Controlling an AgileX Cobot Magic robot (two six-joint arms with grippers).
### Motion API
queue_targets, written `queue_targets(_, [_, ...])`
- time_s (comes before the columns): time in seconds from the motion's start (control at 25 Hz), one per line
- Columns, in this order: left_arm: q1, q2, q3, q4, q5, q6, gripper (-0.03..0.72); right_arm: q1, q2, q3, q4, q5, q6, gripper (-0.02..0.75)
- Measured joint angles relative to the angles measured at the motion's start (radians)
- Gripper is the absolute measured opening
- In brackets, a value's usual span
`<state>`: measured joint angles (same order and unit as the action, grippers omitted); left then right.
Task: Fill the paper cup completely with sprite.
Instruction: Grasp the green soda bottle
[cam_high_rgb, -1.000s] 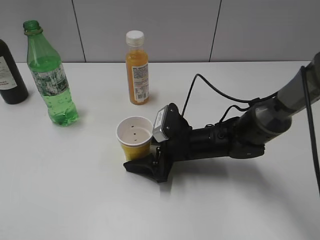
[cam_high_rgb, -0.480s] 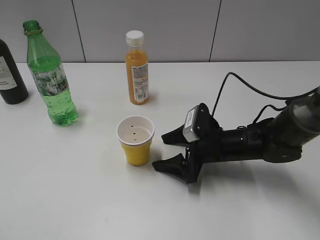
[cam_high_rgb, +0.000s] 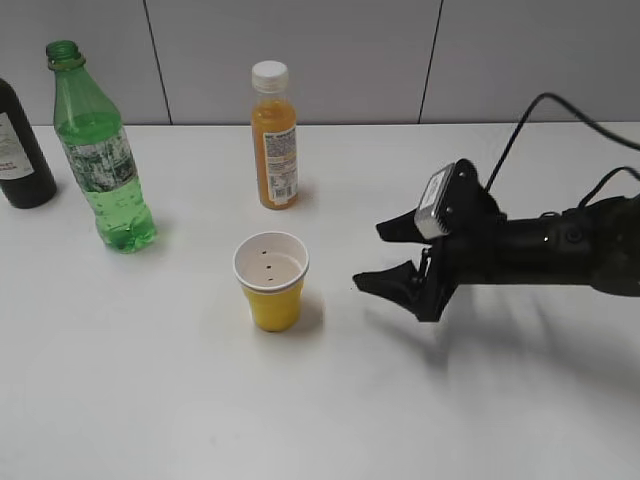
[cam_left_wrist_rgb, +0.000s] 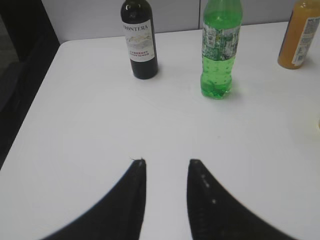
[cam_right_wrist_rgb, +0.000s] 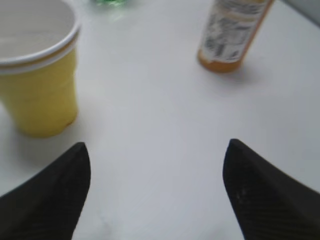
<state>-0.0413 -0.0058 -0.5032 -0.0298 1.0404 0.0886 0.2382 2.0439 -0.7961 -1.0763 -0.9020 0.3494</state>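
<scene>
paper cup (cam_high_rgb: 271, 281): stood upright on table (cam_high_rgb: 180, 380); nothing seen inside
right hand (cam_high_rgb: 385, 254): spread wide, empty, beside cup
left hand (cam_left_wrist_rgb: 165, 162): partly spread, empty
sprite (cam_high_rgb: 101, 155): capped, well apart

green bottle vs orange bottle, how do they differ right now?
Cap: the green bottle wears a green cap; the orange bottle wears a white cap.
Height: in the exterior view the green bottle stands taller than the orange bottle.
Contents: the green bottle is translucent, with clear liquid visible low down; the orange bottle looks opaque orange nearly to the neck.
Shared: both stand upright on the white table, each labelled, untouched by either tool.
</scene>
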Motion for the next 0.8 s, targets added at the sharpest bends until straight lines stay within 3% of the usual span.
queue_targets(0.16, [0.0,0.0,0.0,0.0,0.0,0.0,0.228,-0.04,-0.099,0.001,0.143,0.06,-0.008,0.637])
queue_targets(0.4, [0.0,0.0,0.0,-0.001,0.0,0.0,0.228,-0.048,-0.174,-0.042,0.645,0.298,-0.289,0.628])
queue_targets(0.52, [0.0,0.0,0.0,-0.001,0.0,0.0,0.228,-0.05,-0.176,-0.118,0.897,0.513,-0.366,0.626])
queue_targets(0.64, [0.0,0.0,0.0,-0.001,0.0,0.0,0.228,-0.052,-0.178,-0.199,0.995,0.758,-0.377,0.622])
queue_targets(0.8, [0.0,0.0,0.0,-0.001,-0.001,0.0,0.228,-0.053,-0.178,-0.268,1.046,0.912,-0.376,0.613])
